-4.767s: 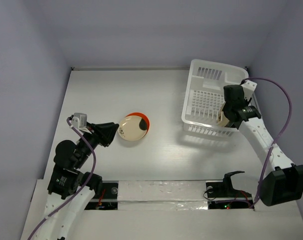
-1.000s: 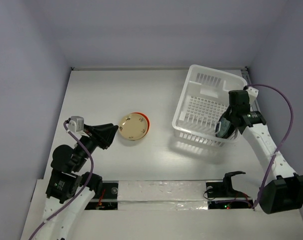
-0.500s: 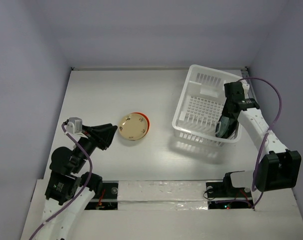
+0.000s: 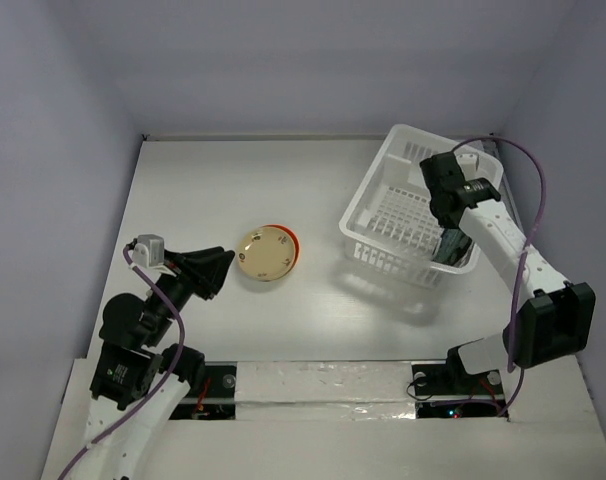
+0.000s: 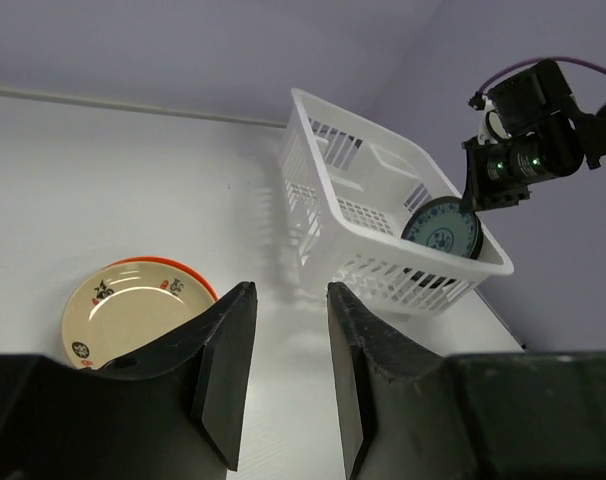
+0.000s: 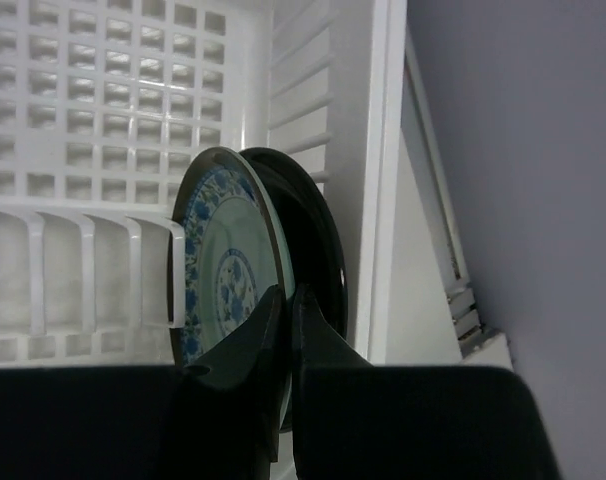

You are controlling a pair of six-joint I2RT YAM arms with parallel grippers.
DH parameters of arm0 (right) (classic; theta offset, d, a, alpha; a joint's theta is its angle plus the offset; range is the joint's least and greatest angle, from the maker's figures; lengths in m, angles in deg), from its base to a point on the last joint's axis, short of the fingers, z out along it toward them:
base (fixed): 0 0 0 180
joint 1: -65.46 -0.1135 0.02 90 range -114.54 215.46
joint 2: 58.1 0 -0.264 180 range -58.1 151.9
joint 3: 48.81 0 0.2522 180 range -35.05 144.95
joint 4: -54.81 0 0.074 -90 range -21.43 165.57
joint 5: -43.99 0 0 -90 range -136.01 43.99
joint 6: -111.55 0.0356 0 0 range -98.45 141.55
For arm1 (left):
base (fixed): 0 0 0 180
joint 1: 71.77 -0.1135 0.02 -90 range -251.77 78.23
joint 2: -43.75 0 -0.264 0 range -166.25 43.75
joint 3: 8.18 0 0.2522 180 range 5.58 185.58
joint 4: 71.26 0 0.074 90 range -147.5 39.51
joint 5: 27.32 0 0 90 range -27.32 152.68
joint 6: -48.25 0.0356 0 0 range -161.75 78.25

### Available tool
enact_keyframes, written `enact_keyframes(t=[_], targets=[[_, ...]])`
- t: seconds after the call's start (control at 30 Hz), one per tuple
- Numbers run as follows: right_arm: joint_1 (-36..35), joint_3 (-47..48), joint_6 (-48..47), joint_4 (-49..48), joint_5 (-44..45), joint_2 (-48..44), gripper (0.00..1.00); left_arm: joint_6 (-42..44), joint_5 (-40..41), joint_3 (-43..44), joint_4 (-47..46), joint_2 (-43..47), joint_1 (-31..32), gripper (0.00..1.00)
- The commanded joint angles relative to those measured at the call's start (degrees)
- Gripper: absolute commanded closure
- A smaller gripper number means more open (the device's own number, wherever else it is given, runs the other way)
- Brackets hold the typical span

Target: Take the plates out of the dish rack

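1. The right gripper point(image 6: 287, 305) reaches into the dish rack point(image 6: 383, 150) from above. Its fingers are almost together, with only a thin slit between them.
2. A plate with a blue pattern point(image 6: 223, 270) stands on its edge in the rack. Its rim runs straight into that slit, so we judge the fingers are clamped on this rim.
3. The patterned face sits on the left finger's side. A black plate point(image 6: 308, 230) stands just behind it on the right finger's side, touching or nearly touching it. We cannot tell whether the right finger is wedged between the two plates or pressing on both.
4. The plates' flat faces run in line with the fingers, so the way out is straight back along the fingers, away from the rack's grid floor.
5. From above, the rack looks tipped, with a shadow under its near side. We judge that it may be dragged along with the plate.
6. The left gripper point(image 5: 289, 290) hangs with its fingers apart, holding nothing.
7. Just ahead of the left finger, a cream plate point(image 5: 128, 315) rests on an orange-red plate point(image 5: 198, 283) on the table point(image 4: 233, 180). The rack lies well beyond these fingers, so the right arm is the nearer one for the rack's plates.
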Motion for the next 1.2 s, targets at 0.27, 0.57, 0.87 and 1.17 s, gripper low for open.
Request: enact_keyframes(t=[0.27, 0.57, 0.87, 1.17], targets=[[-6.1, 6.4, -3.2, 0.9, 11.1, -6.8, 1.0, -0.3, 0.1, -0.1, -2.1, -2.9, -0.2, 0.68], [-8.8, 8.5, -5.4, -3.0, 8.4, -11.0, 1.0, -0.4, -0.2, -0.1, -2.2, -5.3, -0.7, 0.68], [-9.5, 2.2, -2.2, -7.4, 9.9, -11.6, 1.0, -0.5, -0.4, -0.3, -2.3, -6.7, -1.2, 0.69], [-18.8, 6.0, 0.6, -21.8, -7.7, -15.9, 1.0, -0.2, -1.4, -0.3, -2.7, -7.7, -2.4, 0.69]])
